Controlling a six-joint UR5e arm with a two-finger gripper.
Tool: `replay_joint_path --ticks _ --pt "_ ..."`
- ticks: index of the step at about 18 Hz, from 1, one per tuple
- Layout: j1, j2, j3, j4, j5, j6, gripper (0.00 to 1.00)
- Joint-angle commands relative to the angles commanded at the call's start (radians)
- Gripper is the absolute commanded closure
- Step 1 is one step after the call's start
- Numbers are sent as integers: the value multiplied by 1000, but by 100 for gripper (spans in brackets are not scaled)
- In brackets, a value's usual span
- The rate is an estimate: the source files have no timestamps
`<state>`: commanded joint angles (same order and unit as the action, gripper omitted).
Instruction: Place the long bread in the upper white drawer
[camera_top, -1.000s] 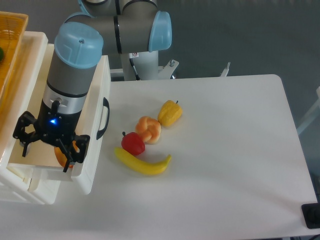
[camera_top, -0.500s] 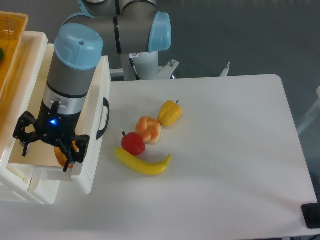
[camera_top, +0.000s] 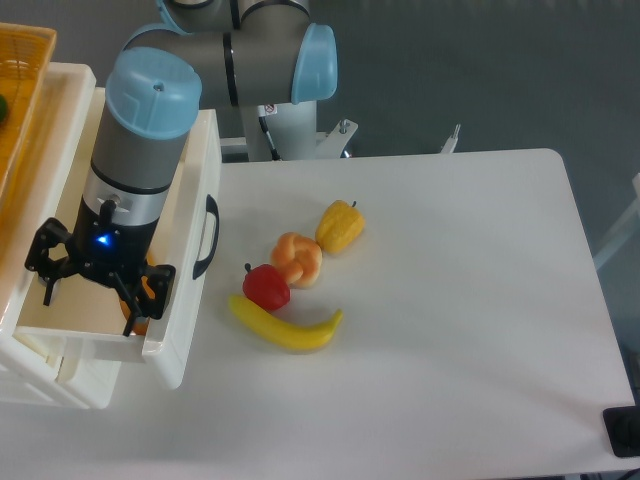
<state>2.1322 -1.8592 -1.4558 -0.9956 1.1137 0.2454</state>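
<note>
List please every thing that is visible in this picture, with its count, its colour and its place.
long bread: one, orange, mostly hidden under the gripper, inside the upper white drawer
upper white drawer: one, cream-white with a black handle, pulled open at the left
woven basket: one, yellow, top left corner, partly cut off
round bun: one, orange, table middle
pepper: one, yellow, right of the bun
apple: one, red, left of the bun
banana: one, yellow, in front of the apple
table: one, white
gripper: one, black, over the drawer; jaws open
</note>
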Motion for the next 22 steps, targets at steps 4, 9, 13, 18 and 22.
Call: replay_joint_path --ticks 4,9,13,18,22 --pt "58 49 2 0 11 2 0" --pt "222 91 -11 2 20 125 0" --pt "322 60 -57 2 216 414 0" --pt "391 -50 -67 3 371 578 0" --pt "436 -130 -55 5 442 673 0"
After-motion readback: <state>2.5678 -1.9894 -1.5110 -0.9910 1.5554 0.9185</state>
